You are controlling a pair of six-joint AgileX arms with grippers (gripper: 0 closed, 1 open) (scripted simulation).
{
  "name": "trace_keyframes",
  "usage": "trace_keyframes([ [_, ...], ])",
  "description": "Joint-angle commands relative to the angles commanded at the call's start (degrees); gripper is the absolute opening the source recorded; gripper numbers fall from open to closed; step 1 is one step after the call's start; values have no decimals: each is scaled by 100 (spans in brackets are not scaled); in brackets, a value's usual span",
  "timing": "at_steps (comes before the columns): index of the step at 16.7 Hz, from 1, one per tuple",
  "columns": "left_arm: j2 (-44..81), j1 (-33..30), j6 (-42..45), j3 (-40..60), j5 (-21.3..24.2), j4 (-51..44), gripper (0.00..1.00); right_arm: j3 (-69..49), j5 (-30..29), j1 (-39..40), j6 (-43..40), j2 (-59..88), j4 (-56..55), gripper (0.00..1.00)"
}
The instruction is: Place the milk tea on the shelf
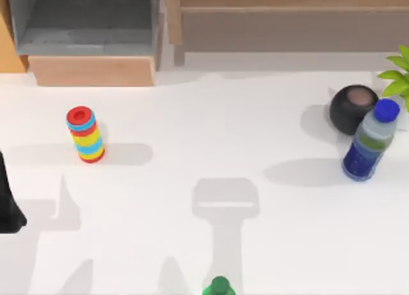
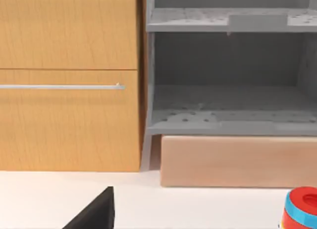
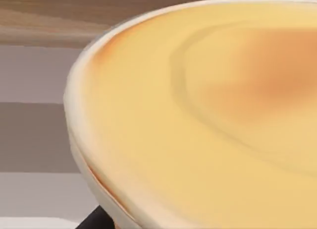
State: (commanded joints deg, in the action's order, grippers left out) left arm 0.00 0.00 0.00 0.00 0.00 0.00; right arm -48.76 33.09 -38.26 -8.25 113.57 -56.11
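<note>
Milk tea [image 3: 208, 120] looms close before the right wrist camera with the shelf [image 1: 287, 23] behind it, so carrying seems underway; grip state I cannot tell; next, lower it onto the board.

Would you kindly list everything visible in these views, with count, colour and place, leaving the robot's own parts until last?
milk tea: one, peach-beige, close up before the right wrist camera.
shelf: one, light brown boards with a grey-brown recess, top view's far right side.
grey-lined box: one, grey on a pale wood base, far left.
orange cabinet: one, with a silver handle, beside the grey-lined box.
striped can: one, red-topped with rainbow bands, upright, left side.
water bottle: one, blue-capped, right side.
black ball: one, beside the bottle.
plant: one, green, right edge.
green cap: one, near edge, centre.
table: one, white.
left arm: black, at the left edge.
</note>
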Motion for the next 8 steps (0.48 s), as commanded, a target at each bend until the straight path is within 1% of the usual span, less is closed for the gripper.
trace_keyframes([
  [3,0,0,0,0,0,0,100,-133,-674,418,43,-543,430,0],
  [8,0,0,0,0,0,0,100,-580,-2227,1652,164,-1429,1741,0],
])
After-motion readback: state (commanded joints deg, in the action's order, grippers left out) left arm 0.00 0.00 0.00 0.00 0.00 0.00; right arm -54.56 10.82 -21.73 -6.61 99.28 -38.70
